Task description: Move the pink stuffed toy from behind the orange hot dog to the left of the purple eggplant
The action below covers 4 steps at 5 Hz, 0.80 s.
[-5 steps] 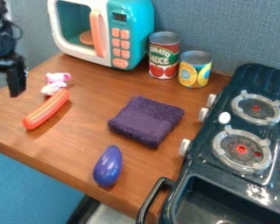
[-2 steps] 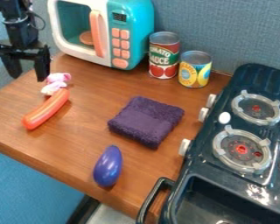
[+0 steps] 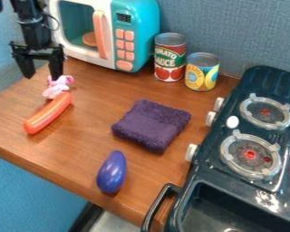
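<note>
Two black fingers of the gripper (image 3: 42,79) stand apart with nothing between them, at the upper left of the camera view, close by the small pink-and-white toy (image 3: 54,91) on the wooden table (image 3: 153,167). That toy lies right against, or just beside, the upper end of the orange-red sausage (image 3: 49,113), and this crowding looks like the main risk: a finger coming down between them could knock the sausage aside or catch both at once. The toy looks soft and lumpy, so a grip on its edge might squash it and let it slip out. The sausage, being rounded, could roll if nudged, and the table's edge is near its lower end. The toy microwave (image 3: 144,36) stands near the arm too, and a swing towards it could bump its door. As for the surface, it is warm brown wood with a visible grain, and it carries a folded purple cloth (image 3: 152,126), a glossy purple eggplant (image 3: 112,172) and, towards the back, a taller red-and-green can (image 3: 170,56) beside a shorter yellow-and-blue can (image 3: 202,72). A dark toy stove (image 3: 268,81) takes up the right side. Blue-grey fabric panelling (image 3: 232,27) rises behind, and brighter blue shows below the table's edge.
</note>
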Motion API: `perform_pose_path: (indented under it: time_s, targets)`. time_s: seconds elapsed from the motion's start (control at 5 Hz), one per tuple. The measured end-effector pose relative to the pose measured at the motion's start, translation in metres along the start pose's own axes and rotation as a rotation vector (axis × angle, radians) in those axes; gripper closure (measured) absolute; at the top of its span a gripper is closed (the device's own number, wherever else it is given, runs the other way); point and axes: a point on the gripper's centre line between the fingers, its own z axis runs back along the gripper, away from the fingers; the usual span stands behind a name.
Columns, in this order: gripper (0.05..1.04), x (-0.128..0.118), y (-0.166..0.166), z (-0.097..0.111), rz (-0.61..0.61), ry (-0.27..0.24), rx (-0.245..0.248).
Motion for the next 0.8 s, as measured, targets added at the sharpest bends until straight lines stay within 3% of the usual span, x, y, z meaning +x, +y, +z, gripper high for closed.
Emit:
perform_pose_path:
  time_s: [0.4,0.8]
  targets:
    - [0.137,0.021,0.003,-0.019,0.053,0.048,0.016]
    - [0.540,0.027,-0.002,-0.035,0.072,0.064,0.019]
